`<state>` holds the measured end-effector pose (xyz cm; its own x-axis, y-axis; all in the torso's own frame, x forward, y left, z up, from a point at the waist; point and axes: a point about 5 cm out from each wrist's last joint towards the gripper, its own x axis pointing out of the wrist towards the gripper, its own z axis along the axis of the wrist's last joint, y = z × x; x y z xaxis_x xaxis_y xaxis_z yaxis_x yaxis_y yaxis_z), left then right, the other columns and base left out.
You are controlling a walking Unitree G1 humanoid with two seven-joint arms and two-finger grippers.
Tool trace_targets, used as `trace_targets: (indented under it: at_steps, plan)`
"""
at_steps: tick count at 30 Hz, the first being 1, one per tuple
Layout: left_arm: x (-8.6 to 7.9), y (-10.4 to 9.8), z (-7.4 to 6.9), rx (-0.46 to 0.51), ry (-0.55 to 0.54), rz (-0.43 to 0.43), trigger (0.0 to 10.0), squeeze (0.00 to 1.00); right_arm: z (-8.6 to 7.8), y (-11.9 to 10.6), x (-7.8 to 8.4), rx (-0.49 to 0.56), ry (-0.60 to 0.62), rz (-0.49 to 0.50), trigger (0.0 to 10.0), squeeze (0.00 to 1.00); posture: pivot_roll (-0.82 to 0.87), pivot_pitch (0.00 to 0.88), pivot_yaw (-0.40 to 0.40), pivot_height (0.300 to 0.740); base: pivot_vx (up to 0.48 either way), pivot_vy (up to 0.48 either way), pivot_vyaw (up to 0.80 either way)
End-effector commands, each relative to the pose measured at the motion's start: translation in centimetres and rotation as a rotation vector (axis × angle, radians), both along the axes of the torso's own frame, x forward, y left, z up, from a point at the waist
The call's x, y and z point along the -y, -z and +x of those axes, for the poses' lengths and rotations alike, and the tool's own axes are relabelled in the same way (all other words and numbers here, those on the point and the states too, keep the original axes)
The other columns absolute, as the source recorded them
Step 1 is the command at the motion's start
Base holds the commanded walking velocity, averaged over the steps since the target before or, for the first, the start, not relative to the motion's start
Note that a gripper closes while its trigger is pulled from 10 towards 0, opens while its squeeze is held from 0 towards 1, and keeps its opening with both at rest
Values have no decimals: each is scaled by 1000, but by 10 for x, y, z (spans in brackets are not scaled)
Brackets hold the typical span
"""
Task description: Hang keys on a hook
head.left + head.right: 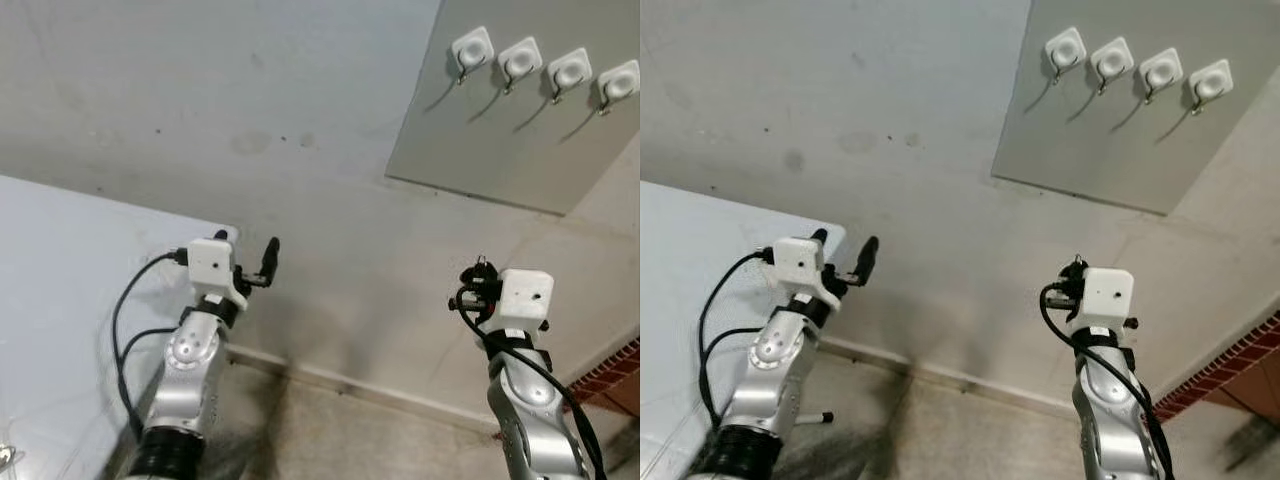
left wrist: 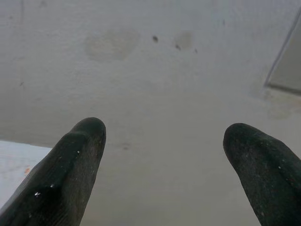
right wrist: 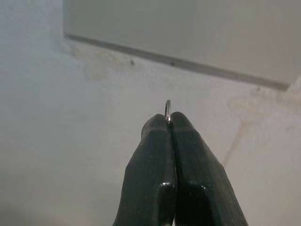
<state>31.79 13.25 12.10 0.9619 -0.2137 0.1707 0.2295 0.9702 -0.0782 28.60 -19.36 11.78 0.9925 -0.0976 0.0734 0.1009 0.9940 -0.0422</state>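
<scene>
The right gripper is pressed shut, pinching a thin metal key ring whose edge pokes out past the fingertips. The keys themselves cannot be made out. The left gripper is spread wide and holds nothing, raised toward bare wall. Above and beyond the right gripper, a grey panel carries a row of four white hooks, all bare. The step in hand appears to be carrying the ring to the hooks. Next, the gripper likely must rise well upward and slip the ring over one hook.
</scene>
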Motion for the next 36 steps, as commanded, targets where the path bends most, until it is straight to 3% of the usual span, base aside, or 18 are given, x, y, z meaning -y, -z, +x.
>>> trace_targets:
  at_steps: [1,4,16,20,36]
  plan:
    - [-2,0,0,-8,-6,13,10000,0,-2,-1,4,12,5,-9,10000,0,18,41,-68,740,0,0,0]
    - [-2,0,-1,-7,-6,-14,10000,0,-3,-1,3,13,1,-14,10000,0,17,44,-68,740,0,0,0]
    - [-3,2,-3,-16,-9,29,10000,0,-4,-1,4,11,-7,-20,10000,0,19,54,-74,740,0,0,0]
    - [-4,2,-3,-15,-16,34,10000,0,-3,-5,7,36,20,71,10000,0,23,60,-69,740,0,0,0]
    - [-8,-2,-1,-18,-11,37,10000,0,-8,1,5,30,40,78,10000,0,20,77,-22,740,0,0,0]
